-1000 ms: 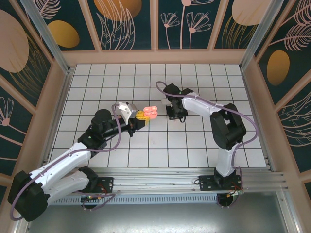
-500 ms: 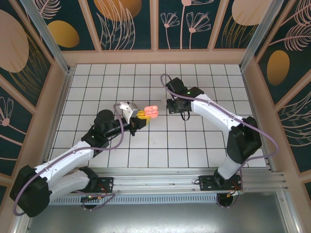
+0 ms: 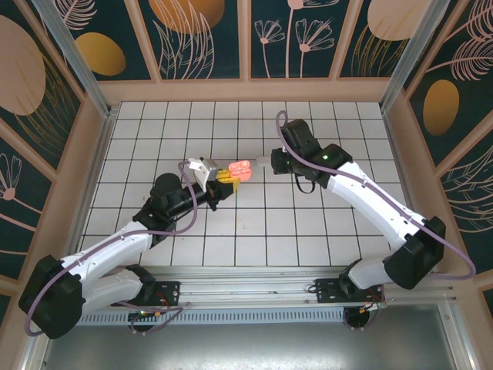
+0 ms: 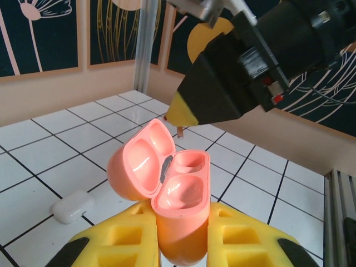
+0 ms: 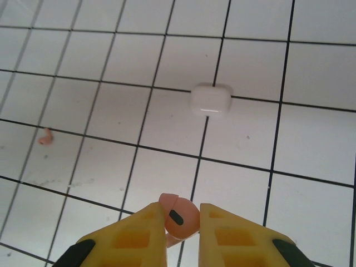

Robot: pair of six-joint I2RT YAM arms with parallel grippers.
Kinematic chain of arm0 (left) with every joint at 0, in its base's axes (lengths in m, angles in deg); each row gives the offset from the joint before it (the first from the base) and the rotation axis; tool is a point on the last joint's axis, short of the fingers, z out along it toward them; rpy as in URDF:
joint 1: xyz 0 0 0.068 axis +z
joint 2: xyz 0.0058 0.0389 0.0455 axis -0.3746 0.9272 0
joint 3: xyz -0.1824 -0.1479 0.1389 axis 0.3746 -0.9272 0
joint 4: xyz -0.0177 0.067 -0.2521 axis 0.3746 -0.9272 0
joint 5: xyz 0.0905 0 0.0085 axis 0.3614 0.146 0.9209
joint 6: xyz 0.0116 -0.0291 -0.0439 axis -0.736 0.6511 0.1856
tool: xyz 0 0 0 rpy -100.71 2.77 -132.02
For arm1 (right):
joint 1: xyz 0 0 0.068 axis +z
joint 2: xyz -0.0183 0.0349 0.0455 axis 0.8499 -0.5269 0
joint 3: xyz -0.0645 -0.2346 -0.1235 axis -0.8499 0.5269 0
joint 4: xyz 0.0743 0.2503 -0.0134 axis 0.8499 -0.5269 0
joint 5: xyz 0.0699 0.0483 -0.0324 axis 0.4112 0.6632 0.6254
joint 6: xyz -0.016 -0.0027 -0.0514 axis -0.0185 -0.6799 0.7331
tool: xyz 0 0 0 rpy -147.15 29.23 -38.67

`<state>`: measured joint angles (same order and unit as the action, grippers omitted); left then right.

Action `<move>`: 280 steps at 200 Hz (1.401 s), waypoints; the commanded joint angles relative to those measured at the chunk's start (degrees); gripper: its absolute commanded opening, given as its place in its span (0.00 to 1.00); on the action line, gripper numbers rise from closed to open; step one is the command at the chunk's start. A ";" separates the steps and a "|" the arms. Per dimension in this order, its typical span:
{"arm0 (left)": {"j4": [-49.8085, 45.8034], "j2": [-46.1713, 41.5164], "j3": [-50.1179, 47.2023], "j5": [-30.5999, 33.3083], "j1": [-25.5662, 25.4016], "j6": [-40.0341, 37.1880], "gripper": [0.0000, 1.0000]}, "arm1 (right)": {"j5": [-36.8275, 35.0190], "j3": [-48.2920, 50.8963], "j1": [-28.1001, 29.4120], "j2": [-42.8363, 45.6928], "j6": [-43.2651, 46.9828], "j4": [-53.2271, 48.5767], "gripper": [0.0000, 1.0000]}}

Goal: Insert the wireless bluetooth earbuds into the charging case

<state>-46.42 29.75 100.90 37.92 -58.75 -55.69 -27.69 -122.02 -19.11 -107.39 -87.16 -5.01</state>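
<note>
left pincer [image 4: 181, 214]: clamped on open pink charging case [image 4: 181, 186] | right pincer [image 5: 181, 216]: pinching pink earbud [image 5: 177, 209] | white case [image 5: 211, 99]: lies apart

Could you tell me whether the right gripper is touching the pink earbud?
Touching. In the right wrist view the pink earbud sits pinched between the yellow fingers of the right gripper.
</note>
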 commanded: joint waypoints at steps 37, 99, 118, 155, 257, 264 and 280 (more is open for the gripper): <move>4.45 0.89 -0.60 -0.13 -0.26 0.97 0.14 | 0.75 2.77 1.70 8.07 -0.30 6.54 0.16; 6.15 2.36 -0.62 -0.71 -0.27 1.06 0.13 | 6.28 4.69 2.32 13.89 0.97 13.15 0.16; 6.08 2.48 -0.18 -0.90 -0.30 0.94 0.13 | 6.52 5.16 4.12 14.11 3.03 14.60 0.15; 4.78 1.86 0.17 -0.80 -0.28 0.09 0.14 | 5.48 3.02 7.54 11.90 6.49 12.83 0.16; 3.27 -0.40 0.29 -1.12 -0.25 -0.10 0.14 | 0.27 -0.23 14.02 6.82 12.99 11.95 0.15; 3.05 -0.57 0.39 -1.30 -0.28 -0.18 0.14 | 0.28 -0.09 13.99 6.82 13.53 12.19 0.16; 2.58 -0.91 0.44 -1.41 -0.29 -0.18 0.14 | -0.18 0.21 14.02 6.88 14.53 12.29 0.16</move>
<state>-43.95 30.19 100.68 37.84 -58.75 -55.54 -26.12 -120.95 -5.58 -100.48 -75.78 6.20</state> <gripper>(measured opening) 0.174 0.159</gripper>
